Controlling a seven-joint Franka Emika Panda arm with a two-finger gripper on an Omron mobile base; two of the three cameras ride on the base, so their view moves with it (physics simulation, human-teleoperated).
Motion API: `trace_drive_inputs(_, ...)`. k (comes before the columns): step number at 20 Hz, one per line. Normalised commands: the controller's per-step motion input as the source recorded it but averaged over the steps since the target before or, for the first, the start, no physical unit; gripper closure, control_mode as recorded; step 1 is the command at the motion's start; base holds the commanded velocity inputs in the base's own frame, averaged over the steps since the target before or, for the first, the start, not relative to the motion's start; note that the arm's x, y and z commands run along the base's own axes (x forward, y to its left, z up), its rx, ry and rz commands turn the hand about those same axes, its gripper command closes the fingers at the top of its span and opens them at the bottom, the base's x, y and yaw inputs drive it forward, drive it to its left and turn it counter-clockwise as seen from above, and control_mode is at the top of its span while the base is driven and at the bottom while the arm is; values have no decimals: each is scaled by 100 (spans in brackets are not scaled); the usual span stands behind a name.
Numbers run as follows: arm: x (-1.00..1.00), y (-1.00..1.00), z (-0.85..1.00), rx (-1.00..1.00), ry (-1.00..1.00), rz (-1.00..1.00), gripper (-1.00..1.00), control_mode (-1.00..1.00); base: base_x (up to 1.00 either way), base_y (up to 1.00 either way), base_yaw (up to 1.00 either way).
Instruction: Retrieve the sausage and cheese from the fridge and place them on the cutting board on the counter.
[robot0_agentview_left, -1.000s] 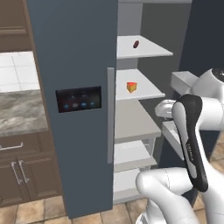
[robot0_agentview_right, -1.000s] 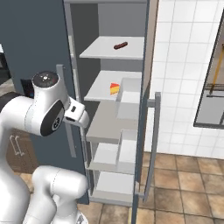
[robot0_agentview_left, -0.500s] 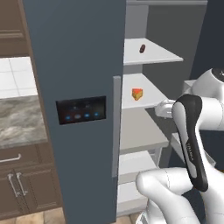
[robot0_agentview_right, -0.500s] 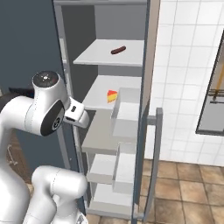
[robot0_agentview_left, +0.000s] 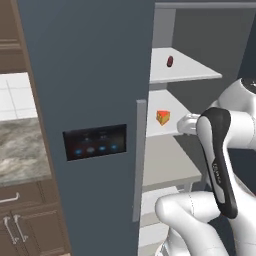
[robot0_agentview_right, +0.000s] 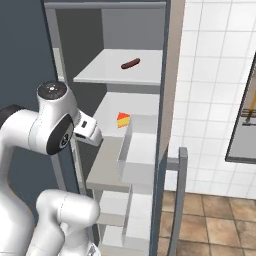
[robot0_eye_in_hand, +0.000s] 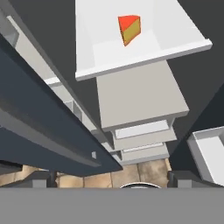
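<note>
Hand view shows me the cheese (robot0_eye_in_hand: 129, 29) on a white fridge shelf (robot0_eye_in_hand: 144, 59), gripper (robot0_eye_in_hand: 112, 177) released and empty; the wedge looks light, stiff, so I would pinch its flat sides.

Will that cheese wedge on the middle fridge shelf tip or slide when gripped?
The cheese probably stays put: it rests on a flat face. Its tapered sides might slip out of the gripper pads. It looks small, so likely light.
</note>
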Motion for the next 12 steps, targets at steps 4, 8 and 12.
trace_drive_inputs(4,0,0,0,0,0,0,-100,100,29,-36,-11)
trace_drive_inputs(8,0,0,0,0,0,0,-100,100,26,-7,-12)
trace_drive_inputs(12,0,0,0,0,0,0,-100,100,14,0,-7)
